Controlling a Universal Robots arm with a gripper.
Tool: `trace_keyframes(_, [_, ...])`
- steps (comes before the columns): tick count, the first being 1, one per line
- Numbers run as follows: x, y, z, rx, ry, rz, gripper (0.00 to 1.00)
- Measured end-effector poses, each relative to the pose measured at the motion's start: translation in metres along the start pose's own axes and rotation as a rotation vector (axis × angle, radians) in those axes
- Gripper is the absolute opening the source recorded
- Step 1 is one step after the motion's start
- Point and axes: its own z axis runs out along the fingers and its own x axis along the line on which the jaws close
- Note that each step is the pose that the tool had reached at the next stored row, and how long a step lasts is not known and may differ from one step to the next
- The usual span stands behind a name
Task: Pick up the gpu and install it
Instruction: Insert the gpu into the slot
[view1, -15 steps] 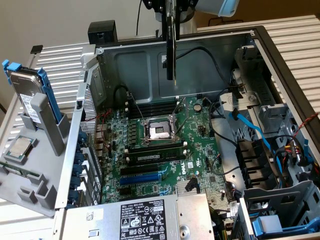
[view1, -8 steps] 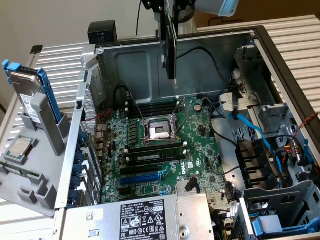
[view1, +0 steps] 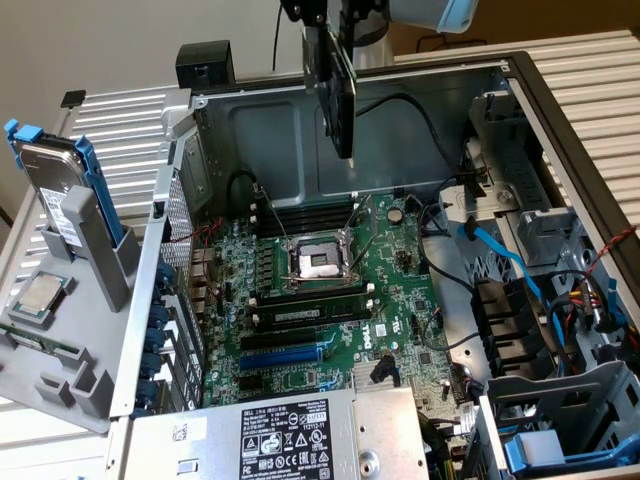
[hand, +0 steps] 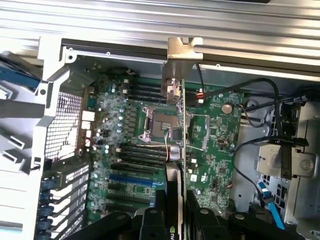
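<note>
I hold the gripper (view1: 325, 20) high above the open case (view1: 260, 130), pointing down; its fingers (hand: 151, 222) pinch the gpu (view1: 336, 90), hanging edge-down over the motherboard (view1: 400, 290).

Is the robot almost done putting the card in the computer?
About halfway. Done: the gpu has been picked up and hangs in the air, clamped in the gripper. In hand: the gripper holds it on edge above the open case, over the motherboard. Left: the card is not yet seated in any slot, and the blue slot on the board sits empty.
</note>
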Motion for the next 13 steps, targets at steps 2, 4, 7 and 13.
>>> trace_keyframes(2, [0.0, 0.0, 0.0, -0.0009, 0.0068, -0.028, 0.27])
trace_keyframes(4, [0.0, 0.0, 0.0001, -0.0021, 0.0137, -0.055, 0.27])
trace_keyframes(7, [0.0, 0.0, 0.0, -0.0038, 0.0235, -0.093, 0.27])
trace_keyframes(13, [-0.0006, 0.0, 0.0, -0.0142, 0.0331, -0.173, 0.27])
